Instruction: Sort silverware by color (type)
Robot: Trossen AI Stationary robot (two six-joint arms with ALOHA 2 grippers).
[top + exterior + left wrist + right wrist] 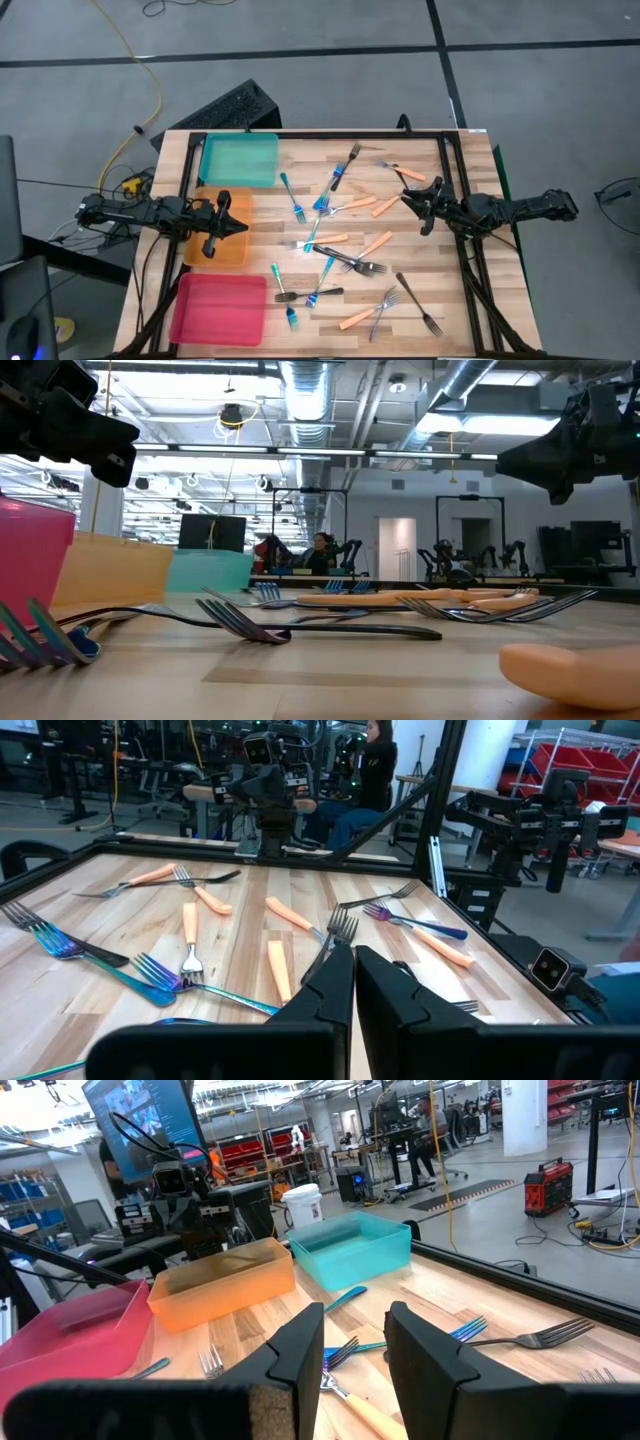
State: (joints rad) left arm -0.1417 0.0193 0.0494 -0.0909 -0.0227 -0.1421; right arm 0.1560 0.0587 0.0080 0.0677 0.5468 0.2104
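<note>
The left gripper [238,226] has its fingers pressed together with nothing between them, and it hangs over the orange tray [216,258] at the table's left side. The right gripper [412,200] has its fingers apart with a clear gap, holding nothing, raised above the right part of the wooden table [460,300]. The forks [340,262] lie scattered across the middle and right of the tabletop: blue-handled, orange-handled and dark ones, several crossing each other. None sits in a tray as far as the high view lets me judge. The teal tray [240,160] is at the far left corner, the orange one next to it, and the pink tray [218,308] is nearest. No readable writing shows on the trays or forks. A seated person [370,765] shows in the room behind.
</note>
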